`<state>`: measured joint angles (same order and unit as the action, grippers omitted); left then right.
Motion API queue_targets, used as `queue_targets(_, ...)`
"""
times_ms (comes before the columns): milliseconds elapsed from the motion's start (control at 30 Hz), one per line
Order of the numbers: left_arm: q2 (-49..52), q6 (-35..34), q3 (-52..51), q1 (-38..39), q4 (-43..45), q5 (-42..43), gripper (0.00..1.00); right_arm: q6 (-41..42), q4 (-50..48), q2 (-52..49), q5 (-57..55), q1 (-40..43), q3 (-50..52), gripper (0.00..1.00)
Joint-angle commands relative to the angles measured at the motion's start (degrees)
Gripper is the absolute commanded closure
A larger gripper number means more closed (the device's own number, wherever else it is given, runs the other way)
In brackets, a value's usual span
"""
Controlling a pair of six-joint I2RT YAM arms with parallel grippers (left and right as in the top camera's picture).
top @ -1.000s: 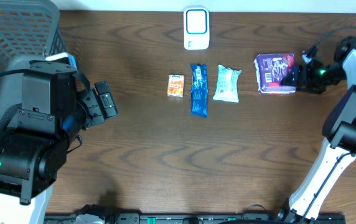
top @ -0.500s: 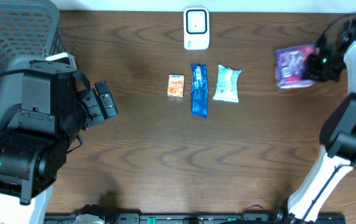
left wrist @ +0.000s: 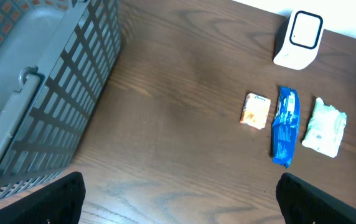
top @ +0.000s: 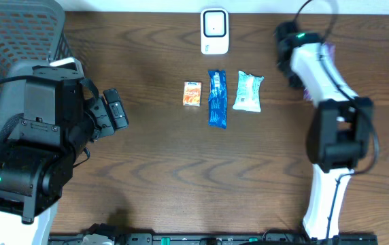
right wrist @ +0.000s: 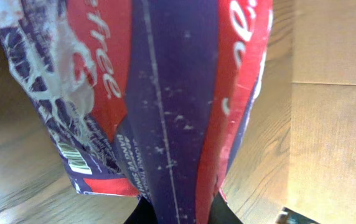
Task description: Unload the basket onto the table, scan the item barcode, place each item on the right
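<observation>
Dark wood grain covers the desk (top: 181, 177), with a grey mesh basket (top: 18, 34) at its far left corner. A white scanner (top: 214, 30) stands at the far edge near the middle. In front of it three small packets lie in a row, close together but apart: an orange one (top: 192, 93), a long blue one (top: 217, 99) and a white one (top: 248, 91).

The left hand (left wrist: 190, 202) hangs over the left side of the desk near the basket, its fingers spread wide with nothing between them.

The right hand (right wrist: 178, 214) is clamped on the purple and red package (right wrist: 178, 93), which fills nearly the whole right wrist view, with the dark fingers pinching its lower edge. A small striped patch (right wrist: 77, 162) (it looks like a barcode) sits near the package's lower left corner. From overhead, the white right arm (top: 320, 71) reaches in just right of the scanner and hides most of the package, so only slivers of purple show beside it.
</observation>
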<state>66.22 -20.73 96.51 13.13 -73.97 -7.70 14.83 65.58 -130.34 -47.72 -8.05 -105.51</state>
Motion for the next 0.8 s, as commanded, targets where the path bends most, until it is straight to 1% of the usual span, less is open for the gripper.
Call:
queue_targets(0,0.0,0.7,0.1,-0.3,-0.2,-0.7,0.02,3.4,0.8,-1.7,-2.0,-5.1,0.5,0.85)
queue_targets(33,0.0,0.7,0.1,-0.3,-0.2,-0.7,0.02,3.4,0.8,-1.7,-0.6,-6.3,0.5,0.80)
queue_targets(67,0.0,0.7,0.1,-0.3,-0.2,-0.7,0.02,3.4,0.7,-1.4,1.6,-8.3,0.4,0.60)
queue_targets(133,0.0,0.7,0.1,-0.3,-0.2,-0.7,0.02,2.5,0.2,-1.1,9.0,-11.1,-0.9,0.60)
queue_targets(167,0.0,0.7,0.1,-0.3,-0.2,-0.7,0.02,0.5,0.1,-1.1,12.9,-11.7,-2.0,0.58)
queue_targets(200,0.0,0.7,0.1,-0.3,-0.2,-0.7,0.02,-1.0,1.4,-1.1,17.5,-12.0,-4.7,0.45)
queue_targets(233,0.0,0.7,0.1,-0.3,-0.2,-0.7,0.02,-1.0,2.6,-1.1,20.0,-12.0,-6.8,0.37)
queue_targets(267,0.0,0.7,0.1,-0.3,-0.2,-0.7,0.02,-1.4,4.1,-1.1,22.4,-11.6,-9.1,0.35)
queue_targets(333,0.0,0.7,0.1,-0.3,-0.2,-0.7,0.02,-4.5,9.3,-1.1,30.8,-9.5,-17.9,0.33)
queue_targets(367,0.0,0.7,0.1,-0.3,-0.2,-0.7,0.02,-4.7,10.1,-1.1,31.8,-9.1,-19.3,0.33)
queue_targets(400,0.0,0.7,0.1,-0.3,-0.2,-0.7,0.02,-5.9,13.6,-1.1,35.6,-6.7,-25.5,0.29)
queue_targets(500,0.0,0.7,0.1,-0.3,-0.2,-0.7,0.02,-10.0,16.4,-1.1,40.8,-1.8,-31.9,0.19)
queue_targets(567,0.0,0.7,0.1,-0.3,-0.2,-0.7,0.02,-13.5,16.5,-1.1,43.4,1.3,-33.1,0.11)
queue_targets(600,0.0,0.7,0.1,-0.3,-0.2,-0.7,0.02,-19.1,16.2,-1.1,44.7,4.5,-33.1,0.08)
queue_targets(633,0.0,0.7,0.1,-0.3,-0.2,-0.7,0.02,-21.7,15.5,-1.3,44.7,6.0,-32.7,0.05)
queue_targets(667,0.0,0.7,0.1,-0.3,-0.2,-0.7,0.02,-23.8,14.6,-1.3,44.7,7.5,-31.8,0.05)
queue_targets(700,0.0,0.7,0.1,-0.3,-0.2,-0.7,0.02,-24.4,13.7,-1.3,45.6,9.0,-30.7,0.01)
queue_targets(767,0.0,0.7,0.1,-0.3,-0.2,-0.7,0.02,-27.8,12.3,-1.3,50.3,11.4,-28.3,0.01)
